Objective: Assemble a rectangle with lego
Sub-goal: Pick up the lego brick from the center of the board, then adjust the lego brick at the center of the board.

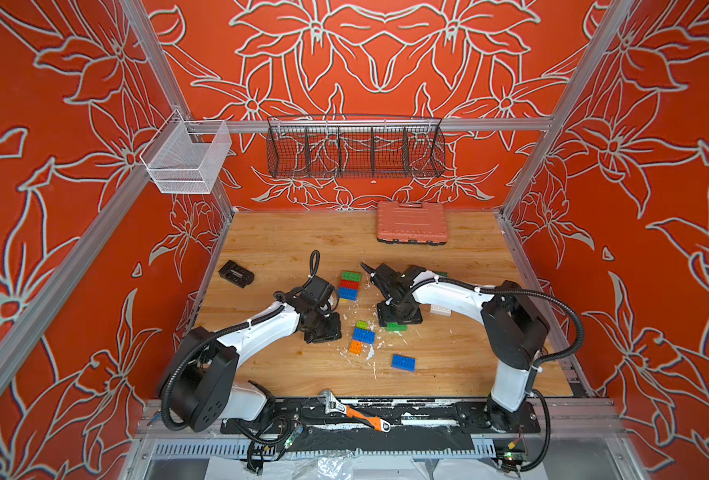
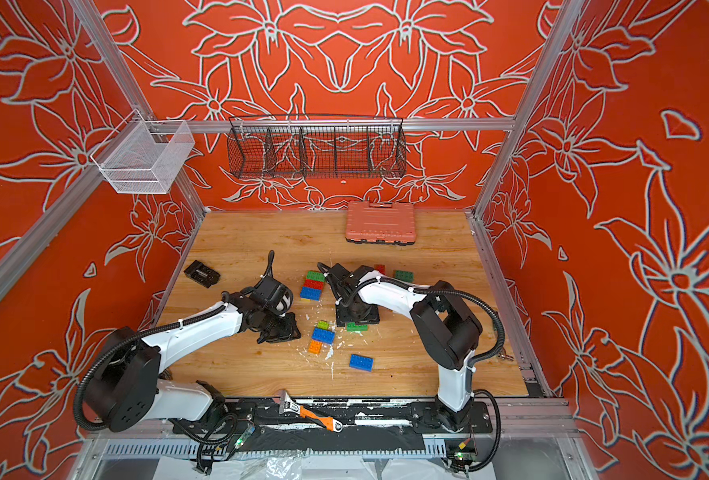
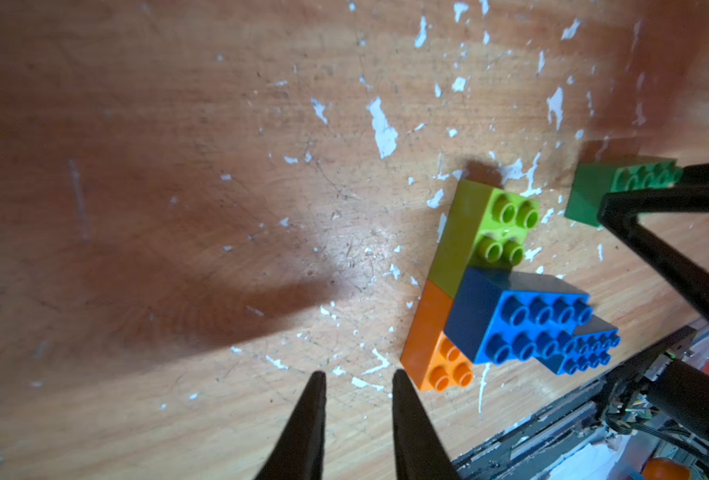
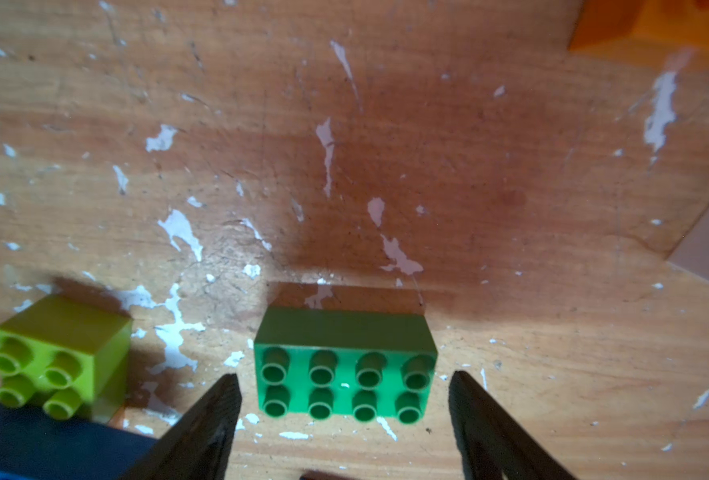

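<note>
**Both top views.** The desk (image 1: 286, 249) carried the lego in several groups. Near mid-frame, a blue brick (image 1: 363, 335) sat across a lime brick (image 1: 362, 324) and an orange brick (image 1: 355, 347). A dark green brick (image 1: 396, 327) lay flat just to their right, apart from them. A green-red-blue group (image 1: 349, 284) lay edge to edge above them. A loose blue brick (image 1: 403, 362) lay to the lower right, and a white brick (image 1: 440, 309) lay beside the right arm.

**Right wrist view.** The right fingers (image 4: 203, 424) were spread wide, one on each side of the dark green brick, which lay studs up. A gap showed on both sides.

**Left wrist view.** The left fingers (image 3: 303, 428) were slightly parted, pinching nothing, over bare desk near the orange brick.
</note>
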You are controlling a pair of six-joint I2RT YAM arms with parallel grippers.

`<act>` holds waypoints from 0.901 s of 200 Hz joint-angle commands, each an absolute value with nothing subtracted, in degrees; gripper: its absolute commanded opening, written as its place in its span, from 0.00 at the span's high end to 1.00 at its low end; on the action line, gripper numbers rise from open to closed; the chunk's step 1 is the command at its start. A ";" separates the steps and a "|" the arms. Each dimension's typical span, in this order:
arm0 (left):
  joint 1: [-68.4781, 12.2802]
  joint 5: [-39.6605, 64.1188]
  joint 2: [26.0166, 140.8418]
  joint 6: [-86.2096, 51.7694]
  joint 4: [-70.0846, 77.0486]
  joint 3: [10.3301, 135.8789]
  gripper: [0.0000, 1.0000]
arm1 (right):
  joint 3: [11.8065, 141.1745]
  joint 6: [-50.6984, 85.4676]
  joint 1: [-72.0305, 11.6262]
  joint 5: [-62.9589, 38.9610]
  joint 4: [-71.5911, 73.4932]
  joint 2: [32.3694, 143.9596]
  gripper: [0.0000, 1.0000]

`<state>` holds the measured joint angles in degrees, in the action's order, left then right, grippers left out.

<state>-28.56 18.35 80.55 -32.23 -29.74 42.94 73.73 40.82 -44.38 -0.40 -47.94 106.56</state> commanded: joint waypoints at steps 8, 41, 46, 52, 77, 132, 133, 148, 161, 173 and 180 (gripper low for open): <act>-30.20 19.04 82.88 -33.14 -28.50 42.80 0.74 | 73.98 41.52 -44.72 0.51 -47.81 107.98 0.22; -31.24 19.64 84.31 -33.70 -27.47 42.63 0.77 | 74.18 40.68 -44.70 1.07 -48.36 108.48 0.28; -31.44 19.76 84.73 -33.75 -27.28 42.63 0.78 | 74.15 40.61 -44.72 1.18 -48.53 108.61 0.30; -31.75 19.94 85.05 -33.90 -27.05 42.63 0.78 | 74.18 40.47 -44.65 1.29 -48.65 108.65 0.31; -32.81 20.84 86.54 -34.44 -25.96 42.70 0.80 | 73.74 40.05 -44.71 1.95 -48.69 108.22 0.38; -35.30 20.92 88.40 -35.94 -25.31 43.63 0.83 | 76.16 35.92 -44.72 2.02 -51.22 106.71 0.48; -35.36 20.92 88.41 -35.94 -25.31 43.66 0.84 | 76.23 35.85 -44.73 2.02 -51.32 106.66 0.48; -36.07 20.92 88.83 -36.51 -25.23 43.93 0.84 | 78.03 34.79 -44.66 1.71 -52.78 106.48 0.48; -36.76 20.99 89.11 -37.08 -25.05 44.07 0.84 | 79.29 34.31 -44.68 0.68 -53.30 106.26 0.48; -37.34 20.94 89.41 -37.27 -24.98 44.29 0.84 | 80.50 34.19 -44.72 -0.82 -53.65 106.24 0.48; -37.51 20.83 89.54 -37.27 -25.41 44.53 0.84 | 81.43 34.17 -44.67 -1.65 -53.78 106.39 0.48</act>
<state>-36.36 20.80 88.03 -36.03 -24.60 43.83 78.19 35.07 -44.38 -0.12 -51.09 107.57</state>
